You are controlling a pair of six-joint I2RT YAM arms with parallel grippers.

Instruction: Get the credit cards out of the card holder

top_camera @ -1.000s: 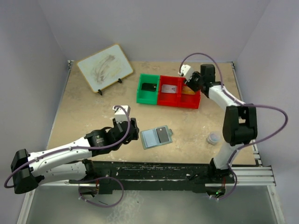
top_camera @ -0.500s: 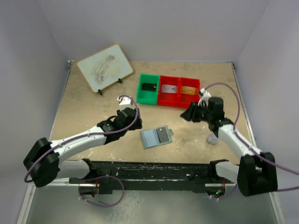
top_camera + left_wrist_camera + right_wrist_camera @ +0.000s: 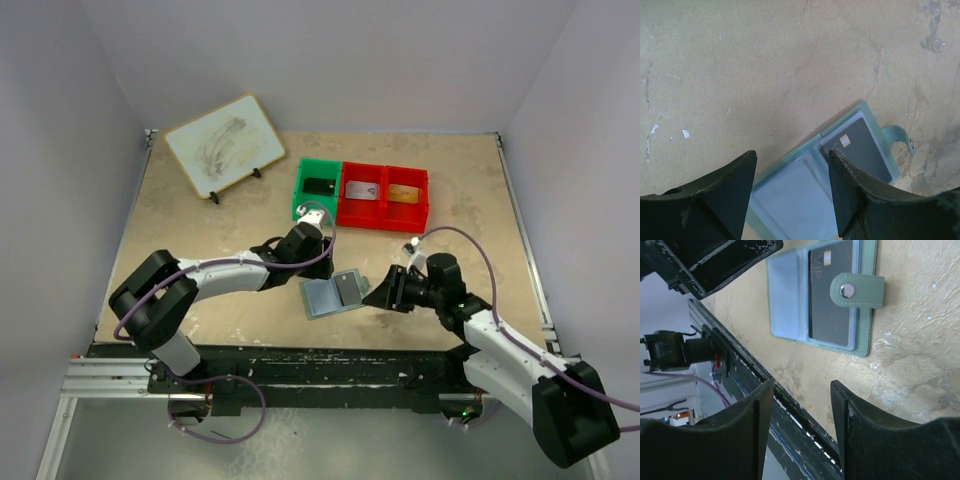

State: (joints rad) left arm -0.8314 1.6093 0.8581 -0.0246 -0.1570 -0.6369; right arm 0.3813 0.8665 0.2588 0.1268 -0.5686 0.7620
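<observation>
Both arms had closed in on the card holder [image 3: 335,293] from either side. The right gripper [image 3: 385,293] had swung from the red bin [image 3: 385,222] down to the holder's right edge, and the left gripper [image 3: 316,266] had reached across to its far-left corner.

Each wrist view showed its own fingers spread apart with nothing between them. The left gripper [image 3: 790,200] hung just over the pale empty panel, while the right gripper [image 3: 802,435] sat a little short of the snap tab [image 3: 857,290].

Meanwhile the holder had not shifted: it lay open and flat on the table [image 3: 200,240], near the front edge, with one dark card [image 3: 832,300] in its right panel.

Cards already lay in the red bin and the green bin [image 3: 300,190], so this dark card looked like the last. The two-sided approach suggested one gripper would pin the holder while the other drew the card out.
</observation>
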